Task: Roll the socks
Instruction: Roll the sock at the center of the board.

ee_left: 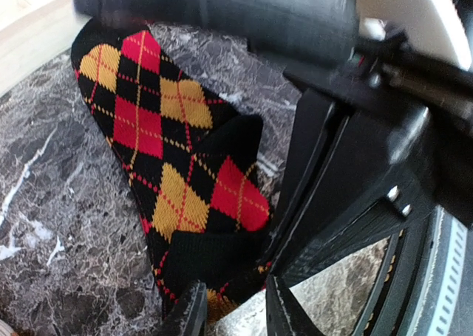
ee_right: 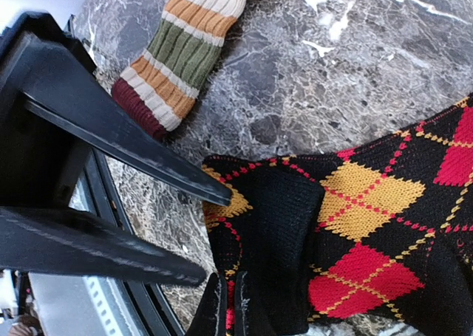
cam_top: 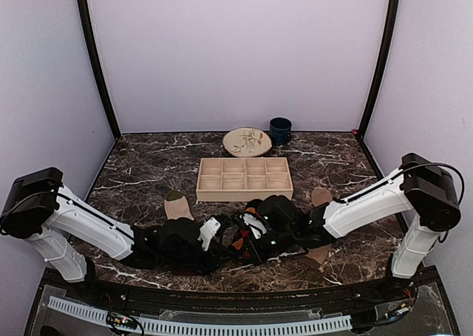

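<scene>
Dark veined marble tabletop (cam_top: 148, 166), pale walls on three sides. At the back: a round patterned plate (cam_top: 247, 141) beside a dark blue mug (cam_top: 280, 131). In front of them is a shallow light-wood tray with small compartments (cam_top: 244, 196). Both arms reach inward and meet low over the near middle of the tabletop. The black sock with red and orange argyle diamonds (ee_left: 162, 129) lies flat there between the two wrists, one end folded over on itself. Left pincer (ee_left: 236, 314): fingers partly apart, straddling the sock's near edge, with marble showing in the gap. Right pincer (ee_right: 228, 306): fingers together, tips down on the sock's folded end; cannot tell whether fabric is caught between them. The ribbed sock with cream, tan, olive and maroon stripes (ee_right: 185, 55) lies apart to the left. The plain tan ribbed sock (cam_top: 321, 197) lies partly under the right arm.
</scene>
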`<move>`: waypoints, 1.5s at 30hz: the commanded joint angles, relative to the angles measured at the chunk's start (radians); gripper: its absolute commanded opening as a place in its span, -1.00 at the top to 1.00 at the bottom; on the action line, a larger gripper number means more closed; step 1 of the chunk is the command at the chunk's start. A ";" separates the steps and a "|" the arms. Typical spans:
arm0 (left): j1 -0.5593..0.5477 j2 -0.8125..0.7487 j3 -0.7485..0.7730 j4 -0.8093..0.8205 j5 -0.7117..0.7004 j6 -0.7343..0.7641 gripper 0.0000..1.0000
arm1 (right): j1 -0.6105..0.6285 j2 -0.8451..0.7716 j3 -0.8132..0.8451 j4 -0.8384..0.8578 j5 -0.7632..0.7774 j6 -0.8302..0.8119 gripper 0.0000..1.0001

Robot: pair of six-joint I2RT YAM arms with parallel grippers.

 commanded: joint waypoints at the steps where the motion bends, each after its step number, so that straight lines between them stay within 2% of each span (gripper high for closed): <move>1: -0.005 0.012 0.012 -0.216 -0.197 0.088 0.41 | -0.027 -0.001 -0.028 0.075 -0.044 0.046 1.00; 12: -0.020 -0.082 -0.043 -0.196 -0.202 0.087 0.44 | -0.049 0.010 -0.059 0.105 -0.053 0.077 0.99; 18: -0.023 -0.026 -0.023 -0.197 -0.189 0.093 0.50 | -0.060 0.011 -0.066 0.123 -0.061 0.094 0.99; 28: -0.023 0.007 -0.016 -0.194 -0.222 0.096 0.50 | -0.087 0.017 -0.098 0.167 -0.095 0.134 0.99; 45: -0.023 0.166 0.132 -0.258 -0.295 0.143 0.48 | -0.101 0.027 -0.121 0.224 -0.126 0.169 0.99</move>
